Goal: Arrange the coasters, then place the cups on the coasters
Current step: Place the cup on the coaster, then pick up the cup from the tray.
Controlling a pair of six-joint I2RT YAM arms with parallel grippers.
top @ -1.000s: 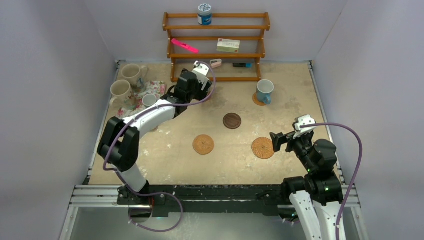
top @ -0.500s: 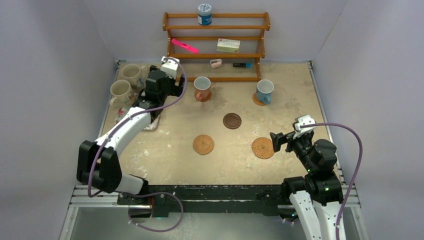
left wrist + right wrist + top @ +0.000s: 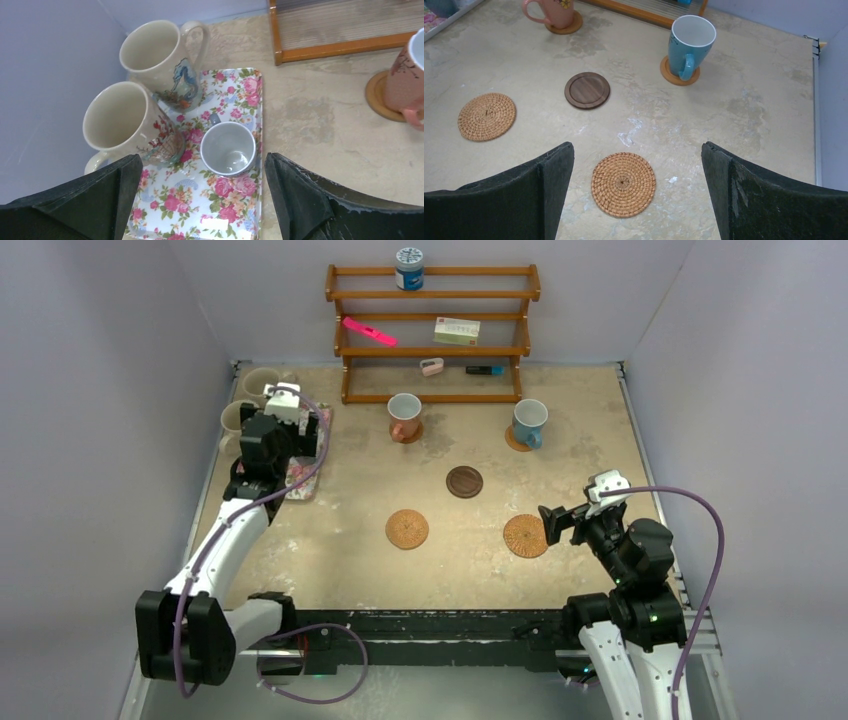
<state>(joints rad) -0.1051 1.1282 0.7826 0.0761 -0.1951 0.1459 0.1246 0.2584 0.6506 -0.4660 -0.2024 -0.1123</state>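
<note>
Two wide-open pairs: small grey cup [image 3: 228, 149] under left jaws' gap, woven coaster [image 3: 623, 184] under right jaws' gap.

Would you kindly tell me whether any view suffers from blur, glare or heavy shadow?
Top view: evenly lit, sharp, only soft shadows. Left wrist view: crisp, a faint sheen inside the small grey cup. Right wrist view: crisp on the nearest woven coaster; its own fingers look dark.
</note>
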